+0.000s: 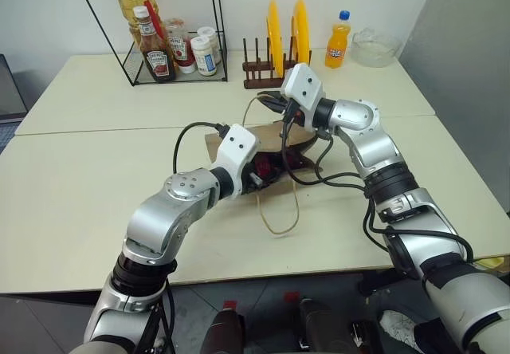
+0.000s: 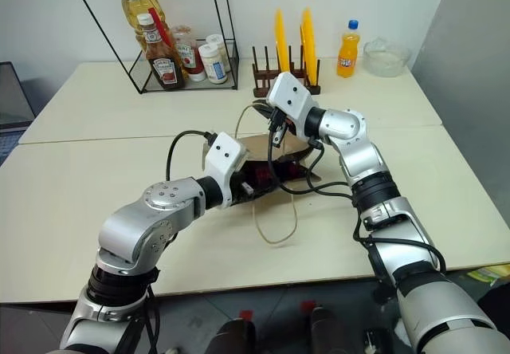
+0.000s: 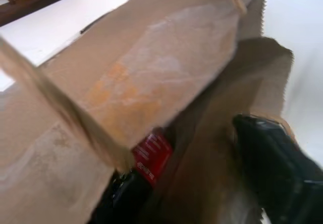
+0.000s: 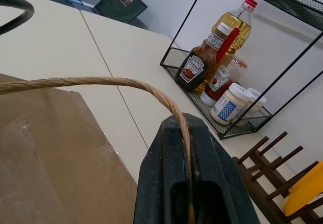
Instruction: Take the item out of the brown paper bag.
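Right wrist view: right gripper [image 4: 190, 133] clenched on bag handle [image 4: 91, 81]; left gripper's state unclear.

Kitchen-like room, condiment rack [image 1: 171, 47], plate rack [image 1: 275, 63]

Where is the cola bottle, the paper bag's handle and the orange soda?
cola bottle [image 3: 151, 156], left wrist view, on its red label inside the bag.
bag handle [image 4: 101, 81], right wrist view, on the beige loop.
orange soda bottle [image 1: 339, 45], left eye view, on its orange body.

Wire rack [image 1: 171, 73] of sauce bottles, wooden rack [image 1: 264, 71] with yellow plates, orange soda bottle [image 1: 339, 41], glass bowl [image 1: 375, 47].
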Available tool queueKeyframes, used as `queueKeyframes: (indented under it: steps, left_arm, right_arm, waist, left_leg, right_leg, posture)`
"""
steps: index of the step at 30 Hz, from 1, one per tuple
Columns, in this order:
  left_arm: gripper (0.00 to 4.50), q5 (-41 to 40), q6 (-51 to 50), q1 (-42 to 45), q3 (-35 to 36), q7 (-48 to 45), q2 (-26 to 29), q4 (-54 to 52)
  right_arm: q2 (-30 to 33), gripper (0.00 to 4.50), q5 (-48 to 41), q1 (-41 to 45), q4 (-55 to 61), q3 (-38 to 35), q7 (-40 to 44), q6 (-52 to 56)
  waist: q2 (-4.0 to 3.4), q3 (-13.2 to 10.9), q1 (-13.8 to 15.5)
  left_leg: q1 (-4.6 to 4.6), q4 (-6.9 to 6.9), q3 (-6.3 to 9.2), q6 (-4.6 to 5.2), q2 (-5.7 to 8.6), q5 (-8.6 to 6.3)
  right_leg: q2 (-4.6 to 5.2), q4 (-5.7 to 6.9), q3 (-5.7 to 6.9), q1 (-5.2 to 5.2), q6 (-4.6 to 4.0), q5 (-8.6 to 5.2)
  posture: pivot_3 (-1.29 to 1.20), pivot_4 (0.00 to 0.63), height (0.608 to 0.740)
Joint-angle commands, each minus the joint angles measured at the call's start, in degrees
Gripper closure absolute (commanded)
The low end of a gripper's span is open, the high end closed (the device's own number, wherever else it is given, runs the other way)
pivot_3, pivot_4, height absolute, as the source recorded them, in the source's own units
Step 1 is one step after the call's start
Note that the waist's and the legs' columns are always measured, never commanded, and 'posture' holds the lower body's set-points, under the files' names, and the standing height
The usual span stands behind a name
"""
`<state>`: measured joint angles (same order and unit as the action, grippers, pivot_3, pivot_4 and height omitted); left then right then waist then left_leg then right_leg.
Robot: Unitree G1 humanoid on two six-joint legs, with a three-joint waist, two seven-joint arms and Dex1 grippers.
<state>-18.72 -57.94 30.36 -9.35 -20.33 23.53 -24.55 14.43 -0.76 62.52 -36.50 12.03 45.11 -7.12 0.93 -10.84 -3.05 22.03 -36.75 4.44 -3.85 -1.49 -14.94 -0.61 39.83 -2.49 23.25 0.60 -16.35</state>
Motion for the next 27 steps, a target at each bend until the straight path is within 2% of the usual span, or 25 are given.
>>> queueKeyframes:
  steps: [1,5,8,11,15,24,27]
  left_arm:
    - [2.25,2.58,0.57,0.1,-0.78,2.29,-0.43,-1.35]
    - [3.5,6.48,4.36,0.84,-4.02,1.6,1.67,0.32]
    - [4.47,11.81,11.02,1.95,-8.6,-0.19,5.15,3.12]
    - [4.47,17.32,17.82,3.4,-13.81,-2.96,8.53,6.79]
    - [4.47,22.75,23.42,4.94,-17.78,-5.8,10.28,11.5]
    - [4.47,27.39,24.4,7.6,-18.24,-11.17,7.98,16.47]
    - [3.91,24.97,21.19,7.93,-15.39,-12.72,5.68,16.32]
  right_arm:
    - [-0.05,4.5,0.25,0.93,1.56,-0.73,0.24,-0.92]
    - [0.03,4.5,0.33,0.79,1.73,-0.66,0.32,-0.94]
    - [0.01,4.5,0.41,0.68,1.72,-0.61,0.28,-0.98]
    - [-0.14,4.5,0.47,0.69,1.65,-0.59,0.15,-0.95]
    - [-0.21,4.5,0.55,0.5,2.05,-0.57,0.04,-0.72]
    - [-0.04,4.5,0.81,-0.31,3.42,-0.46,0.16,-0.19]
    - [-0.07,4.5,0.91,-0.06,3.19,-0.46,0.13,-0.19]
  waist:
    - [0.0,0.0,0.01]
    - [0.0,0.0,0.01]
    - [0.0,0.0,0.01]
    - [0.0,0.0,0.06]
    - [0.0,0.0,0.2]
    - [0.0,0.0,0.33]
    - [0.0,0.0,0.36]
  left_leg:
    - [0.0,0.0,0.0,0.0,0.0,0.0]
    - [0.0,0.0,0.0,-0.02,0.0,0.01]
    - [-0.01,0.0,-0.01,-0.02,0.02,0.01]
    - [-0.01,0.01,0.0,-0.02,0.05,0.01]
    - [-0.01,0.0,-0.02,-0.01,0.08,0.0]
    - [-0.01,-0.05,-0.03,0.02,0.14,-0.01]
    - [0.0,-0.07,-0.03,0.02,0.14,-0.01]
  right_leg:
    - [0.0,0.0,0.0,0.0,0.0,0.0]
    - [0.0,0.0,0.0,0.0,0.0,0.0]
    - [0.0,0.0,0.0,0.0,0.0,0.0]
    - [0.0,0.01,0.02,0.0,0.0,0.0]
    - [0.0,0.01,0.04,0.0,0.0,0.0]
    - [0.0,0.06,0.07,0.0,0.0,0.0]
    - [0.0,0.07,0.07,0.0,0.0,0.0]
  posture:
    - [0.0,0.15,0.74]
    - [0.0,0.15,0.74]
    - [0.0,0.15,0.74]
    - [0.0,0.15,0.74]
    - [0.0,0.15,0.74]
    - [0.0,0.15,0.74]
    - [0.0,0.15,0.74]
